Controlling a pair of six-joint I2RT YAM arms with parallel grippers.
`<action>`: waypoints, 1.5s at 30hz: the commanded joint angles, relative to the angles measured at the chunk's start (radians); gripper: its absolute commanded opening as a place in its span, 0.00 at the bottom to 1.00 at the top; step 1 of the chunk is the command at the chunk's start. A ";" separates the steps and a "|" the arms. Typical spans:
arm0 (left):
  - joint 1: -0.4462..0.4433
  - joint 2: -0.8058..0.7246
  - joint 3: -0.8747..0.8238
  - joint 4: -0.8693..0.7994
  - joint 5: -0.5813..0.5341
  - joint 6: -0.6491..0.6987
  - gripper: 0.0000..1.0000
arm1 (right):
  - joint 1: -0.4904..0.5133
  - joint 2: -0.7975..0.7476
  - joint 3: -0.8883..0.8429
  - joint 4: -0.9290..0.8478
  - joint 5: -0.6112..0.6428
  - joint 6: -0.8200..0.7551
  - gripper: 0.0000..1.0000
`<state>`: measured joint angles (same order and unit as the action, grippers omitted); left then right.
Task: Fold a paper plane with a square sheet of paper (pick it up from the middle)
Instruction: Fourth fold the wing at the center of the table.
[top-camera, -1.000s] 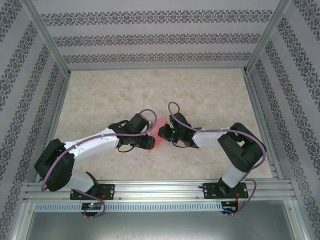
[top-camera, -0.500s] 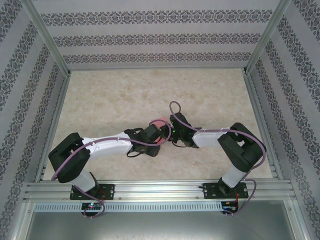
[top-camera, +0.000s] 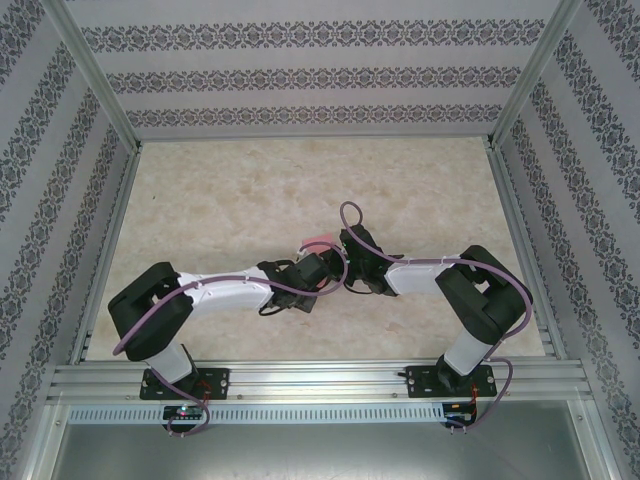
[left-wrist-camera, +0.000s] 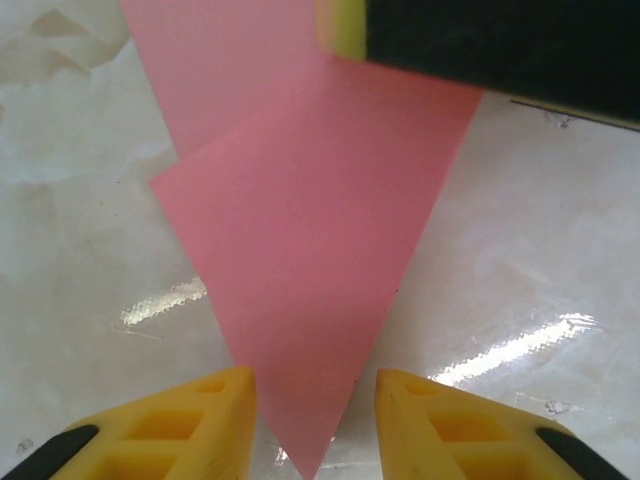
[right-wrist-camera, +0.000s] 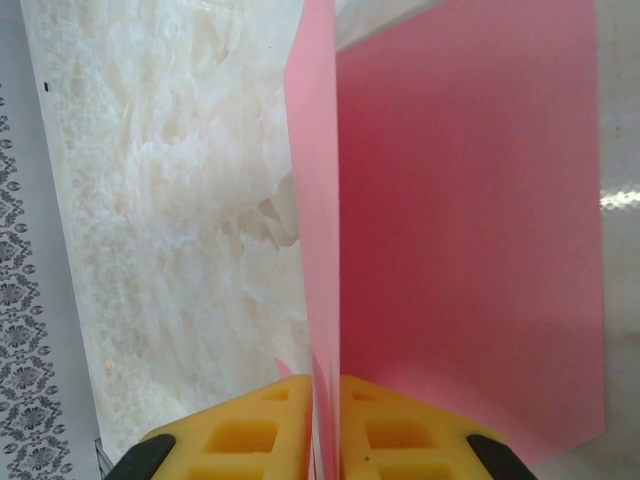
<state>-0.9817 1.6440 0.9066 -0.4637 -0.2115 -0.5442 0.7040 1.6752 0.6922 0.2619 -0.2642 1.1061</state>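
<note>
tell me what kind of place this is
Probably a robot test cell: a marble-look table boxed in by an aluminium frame, backdrop walls with a printed pattern, and two arms bolted to a rail at its near edge.

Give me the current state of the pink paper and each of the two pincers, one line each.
pink paper: folded in layers, tapering to a point.
right pincer: shut on the pink paper's edge.
left pincer: open, fingers either side of the paper's tip.
</note>
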 joint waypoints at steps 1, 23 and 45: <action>-0.026 0.018 0.033 0.038 -0.022 -0.013 0.34 | -0.007 0.006 0.012 0.029 -0.004 0.009 0.14; -0.031 0.013 0.027 0.007 -0.107 -0.010 0.13 | -0.019 0.005 0.024 0.009 -0.017 0.001 0.19; 0.169 -0.177 -0.211 0.320 0.345 0.001 0.03 | -0.047 -0.302 -0.029 -0.218 0.117 -0.159 0.56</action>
<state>-0.8501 1.4914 0.7197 -0.2554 -0.0135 -0.5541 0.6647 1.4021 0.6895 0.0814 -0.1902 0.9985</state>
